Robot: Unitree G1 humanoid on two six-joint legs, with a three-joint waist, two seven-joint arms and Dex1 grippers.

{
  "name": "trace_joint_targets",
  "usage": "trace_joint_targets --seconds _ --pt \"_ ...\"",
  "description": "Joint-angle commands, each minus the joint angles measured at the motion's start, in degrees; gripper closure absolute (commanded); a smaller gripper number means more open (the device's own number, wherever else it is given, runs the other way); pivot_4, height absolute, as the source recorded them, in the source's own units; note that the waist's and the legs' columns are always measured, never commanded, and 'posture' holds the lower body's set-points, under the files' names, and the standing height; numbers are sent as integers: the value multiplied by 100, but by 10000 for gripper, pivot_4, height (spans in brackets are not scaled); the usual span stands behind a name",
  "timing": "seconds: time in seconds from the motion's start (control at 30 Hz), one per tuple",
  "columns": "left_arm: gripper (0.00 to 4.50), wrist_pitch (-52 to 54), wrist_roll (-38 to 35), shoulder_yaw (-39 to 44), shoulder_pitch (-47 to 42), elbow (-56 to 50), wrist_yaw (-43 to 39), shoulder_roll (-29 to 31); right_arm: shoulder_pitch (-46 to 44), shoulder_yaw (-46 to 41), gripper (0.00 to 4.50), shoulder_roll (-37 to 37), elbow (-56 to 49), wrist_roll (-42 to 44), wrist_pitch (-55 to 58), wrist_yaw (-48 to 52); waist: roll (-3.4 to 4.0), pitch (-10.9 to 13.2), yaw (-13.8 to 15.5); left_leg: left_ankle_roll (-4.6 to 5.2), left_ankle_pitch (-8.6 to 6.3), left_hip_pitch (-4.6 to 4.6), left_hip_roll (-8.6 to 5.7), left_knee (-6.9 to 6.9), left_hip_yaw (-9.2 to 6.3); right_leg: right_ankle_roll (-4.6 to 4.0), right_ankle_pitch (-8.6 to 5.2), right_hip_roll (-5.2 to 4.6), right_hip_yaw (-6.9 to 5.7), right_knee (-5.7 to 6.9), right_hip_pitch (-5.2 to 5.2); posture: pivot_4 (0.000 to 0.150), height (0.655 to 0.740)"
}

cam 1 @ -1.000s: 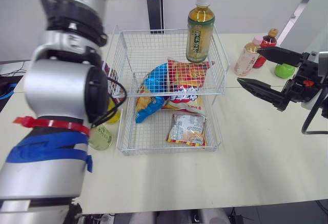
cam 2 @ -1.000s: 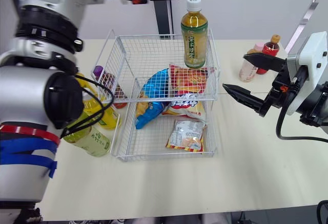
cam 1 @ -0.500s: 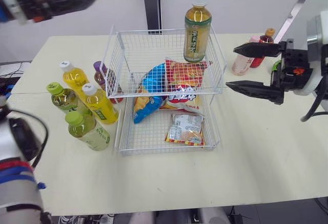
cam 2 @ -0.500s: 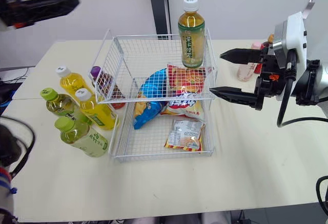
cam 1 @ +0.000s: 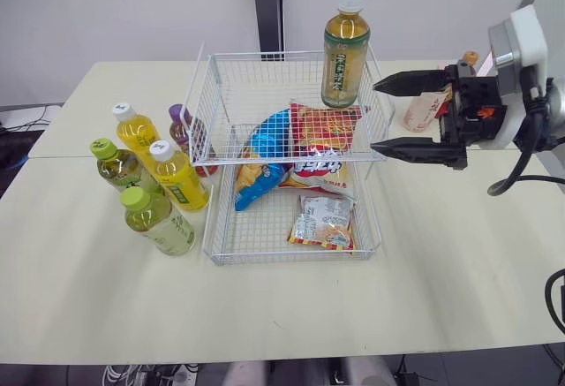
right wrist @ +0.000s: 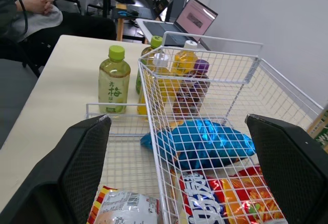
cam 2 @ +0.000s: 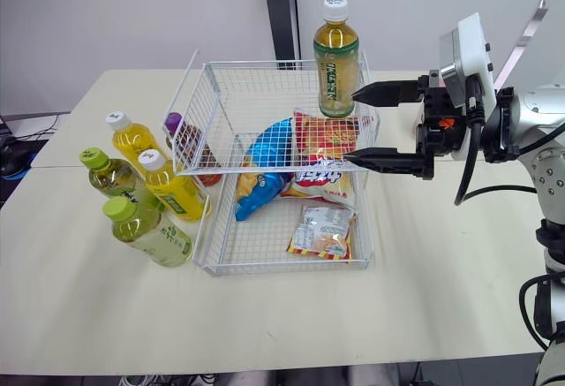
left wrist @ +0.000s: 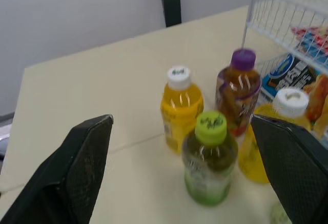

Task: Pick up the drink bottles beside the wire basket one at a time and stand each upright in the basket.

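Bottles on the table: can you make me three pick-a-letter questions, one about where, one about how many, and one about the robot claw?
1. Where is the tall amber tea bottle with the white cap?
A) on the floor B) upright in the white wire basket's upper tier C) in a gripper
2. How many green-capped clear plastic bottles stand left of the basket?
A) one B) four C) two
3. The right gripper is:
A) open, empty B) shut on a bottle C) shut on the basket
Answers: 1 B, it stands in the top tier's far corner; 2 C, two green caps show there; 3 A, its jaws stand wide apart, gripping nothing.

Left gripper (left wrist: 180,118) and right gripper (cam 1: 374,117) both spread wide.
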Motion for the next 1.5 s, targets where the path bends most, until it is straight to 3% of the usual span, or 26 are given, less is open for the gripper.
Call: trace_joint_targets --seconds 0.03,0.2,0.5,1.1,1.5 --pt "426 -154 -229 450 536 -580 248 -370 -90 -19 0 137 -308 -81 -113 -86 -8 -5 3 0 0 0 3 0 -2 -1 1 1 8 -2 0 1500 7308" --pt "426 -26 -524 431 880 -1040 810 -772 -33 18 0 487 -656 12 90 -442 -12 -7 69 -1 0 1 3 0 -6 -5 4 0 13 -1 0 1500 7308" --pt "426 102 -996 -65 860 -1219 1426 -802 281 47 0 610 -1020 -226 67 -810 -15 -9 80 0 0 11 3 0 2 -6 8 1 20 1 2 1500 7308" --pt "426 -308 -943 -1911 -998 -124 2383 -634 463 -50 0 413 -1657 122 574 -975 -15 -9 81 0 0 18 2 -6 11 -5 8 7 8 5 3 1500 7308" --pt "426 -924 -842 -2482 -1569 425 2722 -861 493 -17 0 326 -1618 38 500 -901 -15 -9 78 0 0 17 1 -7 13 -5 9 7 9 4 2 1500 7308"
